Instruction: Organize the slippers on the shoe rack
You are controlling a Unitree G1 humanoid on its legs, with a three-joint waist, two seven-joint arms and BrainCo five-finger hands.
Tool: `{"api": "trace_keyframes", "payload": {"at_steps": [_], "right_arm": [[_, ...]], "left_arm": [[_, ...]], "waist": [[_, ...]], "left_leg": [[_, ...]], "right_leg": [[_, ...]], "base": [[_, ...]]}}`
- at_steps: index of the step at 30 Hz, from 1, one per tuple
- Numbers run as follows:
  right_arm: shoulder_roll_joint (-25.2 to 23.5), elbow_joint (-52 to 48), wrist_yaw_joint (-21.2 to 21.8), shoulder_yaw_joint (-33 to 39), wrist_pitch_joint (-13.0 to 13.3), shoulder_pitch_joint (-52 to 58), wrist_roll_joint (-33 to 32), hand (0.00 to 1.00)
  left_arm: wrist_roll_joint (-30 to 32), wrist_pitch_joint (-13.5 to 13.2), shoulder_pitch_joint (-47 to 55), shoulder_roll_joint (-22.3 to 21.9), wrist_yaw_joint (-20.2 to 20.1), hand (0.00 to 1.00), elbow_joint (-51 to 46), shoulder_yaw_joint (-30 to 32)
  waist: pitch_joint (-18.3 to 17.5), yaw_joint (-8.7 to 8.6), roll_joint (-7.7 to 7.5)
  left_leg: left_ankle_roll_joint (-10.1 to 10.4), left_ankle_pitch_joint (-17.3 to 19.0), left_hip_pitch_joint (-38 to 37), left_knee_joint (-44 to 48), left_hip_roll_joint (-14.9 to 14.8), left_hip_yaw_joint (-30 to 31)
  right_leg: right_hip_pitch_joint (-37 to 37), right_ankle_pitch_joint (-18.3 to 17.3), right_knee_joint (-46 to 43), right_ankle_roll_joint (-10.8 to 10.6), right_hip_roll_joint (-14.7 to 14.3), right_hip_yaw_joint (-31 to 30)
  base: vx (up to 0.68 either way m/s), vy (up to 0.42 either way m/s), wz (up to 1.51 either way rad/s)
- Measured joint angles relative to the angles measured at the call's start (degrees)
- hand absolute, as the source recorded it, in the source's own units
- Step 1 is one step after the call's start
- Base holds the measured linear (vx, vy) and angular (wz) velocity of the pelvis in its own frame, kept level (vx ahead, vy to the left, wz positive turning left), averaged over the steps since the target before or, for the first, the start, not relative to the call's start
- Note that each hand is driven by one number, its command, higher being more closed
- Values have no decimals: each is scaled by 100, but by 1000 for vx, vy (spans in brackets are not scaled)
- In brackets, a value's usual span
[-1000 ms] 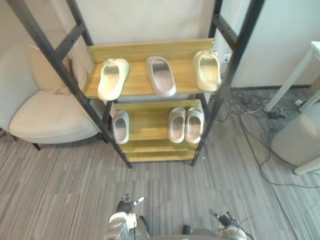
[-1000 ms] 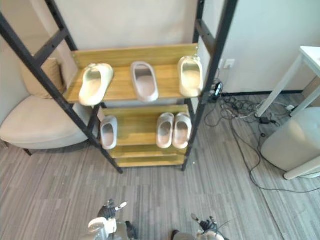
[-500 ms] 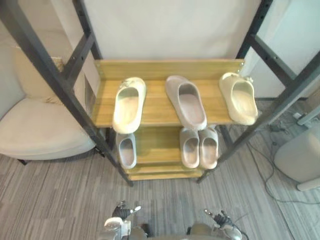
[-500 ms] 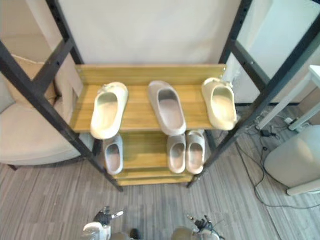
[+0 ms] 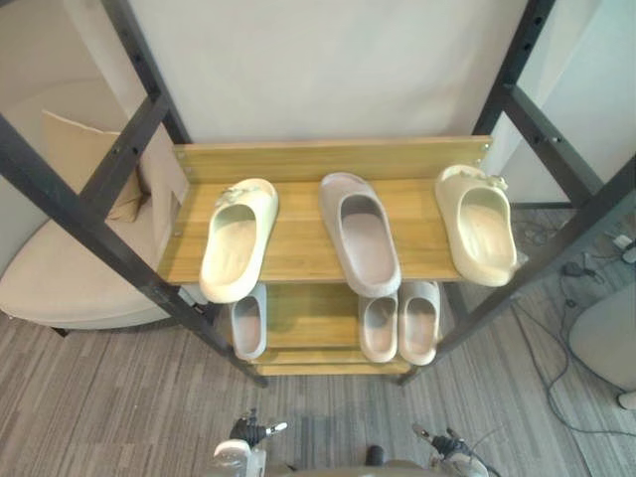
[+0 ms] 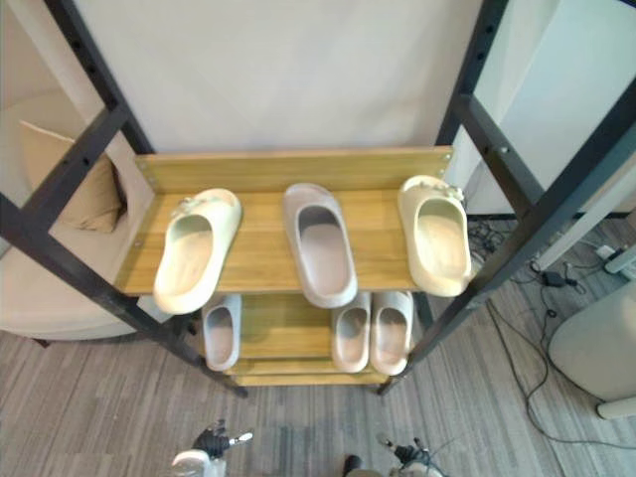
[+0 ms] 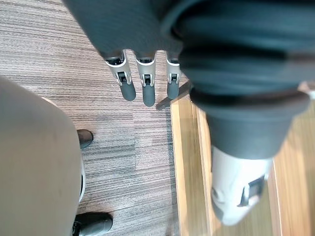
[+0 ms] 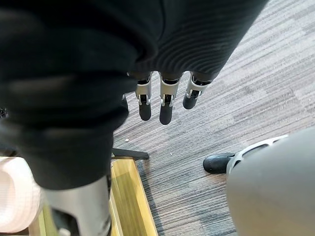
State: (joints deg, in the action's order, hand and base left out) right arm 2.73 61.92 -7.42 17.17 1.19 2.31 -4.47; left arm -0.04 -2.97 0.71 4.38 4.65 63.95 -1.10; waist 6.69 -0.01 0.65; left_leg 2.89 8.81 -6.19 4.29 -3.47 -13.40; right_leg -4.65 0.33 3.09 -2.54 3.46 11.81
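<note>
In the eye views the shoe rack (image 5: 298, 248) bears three upper slippers (image 5: 360, 234) and three lower slippers (image 5: 379, 328), while in the left wrist view the left hand (image 7: 148, 83) hangs over the floor (image 7: 128, 142) with fingers (image 7: 127, 86) straight and empty, and in the right wrist view the right hand (image 8: 166, 105) does likewise.

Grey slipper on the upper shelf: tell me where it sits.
In the left eye view the grey slipper lies midway along the upper shelf, between the left cream slipper and the right cream slipper.
</note>
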Motion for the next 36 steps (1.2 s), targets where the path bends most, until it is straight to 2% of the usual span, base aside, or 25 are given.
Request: {"api": "trace_keyframes", "payload": {"at_steps": [8,11,12,13,15,16,19,24,28,36], "right_arm": [[-29,-215,-60,-467,45,9,4,0],[-38,-1366,-200,-989,48,375,60,0],[-38,-2022,-238,-1133,52,548,231,0],[-39,-2147,-241,-1150,54,584,231,0],[-39,-3536,-253,-1304,110,1054,493,0],[-44,-3680,-252,-1310,116,1095,519,0],[-57,-5007,-220,-1353,244,1590,914,0],[-65,-6381,-185,-1393,360,2022,1360,0],[-57,-7042,-156,-1489,507,2096,1541,0],[-35,-8111,-155,-1660,735,2150,1585,0]], "left_arm": [[9,1,-10,51,13,0,9,-27],[91,6,-29,54,21,0,6,-120],[157,11,-50,56,22,0,7,-169],[167,12,-53,58,22,0,7,-184],[261,12,-55,67,38,0,4,-260],[270,12,-56,67,41,0,4,-261],[351,10,-51,93,74,0,2,-314],[455,-20,-60,122,136,0,7,-511],[484,-53,-58,138,136,0,29,-740],[554,-73,-72,142,137,0,86,-959]], "waist": [[3,1,-33],[3,-1,-32],[6,-9,-37],[7,-12,-37],[-14,-59,-61],[-13,-60,-62],[-33,-103,-108],[-48,-145,-135],[-50,-258,-137],[-56,-312,-136]], "left_leg": [[-38,-22,19,-37,91,72],[-55,-68,18,-120,99,-21],[-56,-68,25,-122,98,-56],[-56,-69,26,-123,98,-60],[-55,-67,19,-140,96,-99],[-55,-67,19,-143,96,-102],[-56,-65,10,-152,104,-109],[-58,-63,4,-154,120,-110],[-49,-53,10,-155,107,-128],[-32,-38,-9,-135,92,-211]], "right_leg": [[-23,177,147,-52,83,-53],[81,253,202,-48,77,-176],[90,281,211,-42,68,-238],[93,283,212,-41,67,-244],[152,288,236,-44,59,-293],[155,288,236,-44,58,-296],[165,305,240,-50,54,-319],[175,317,241,-65,50,-422],[251,342,243,-59,40,-481],[277,384,244,-63,23,-606]], "base": [[-79,21,-1],[-74,-13,-21],[-31,-7,-16],[-37,-11,-15],[-36,-11,-9],[-8,-6,-6],[14,1,-3],[13,-4,-10],[-41,-18,-7],[-46,-22,-8]]}}
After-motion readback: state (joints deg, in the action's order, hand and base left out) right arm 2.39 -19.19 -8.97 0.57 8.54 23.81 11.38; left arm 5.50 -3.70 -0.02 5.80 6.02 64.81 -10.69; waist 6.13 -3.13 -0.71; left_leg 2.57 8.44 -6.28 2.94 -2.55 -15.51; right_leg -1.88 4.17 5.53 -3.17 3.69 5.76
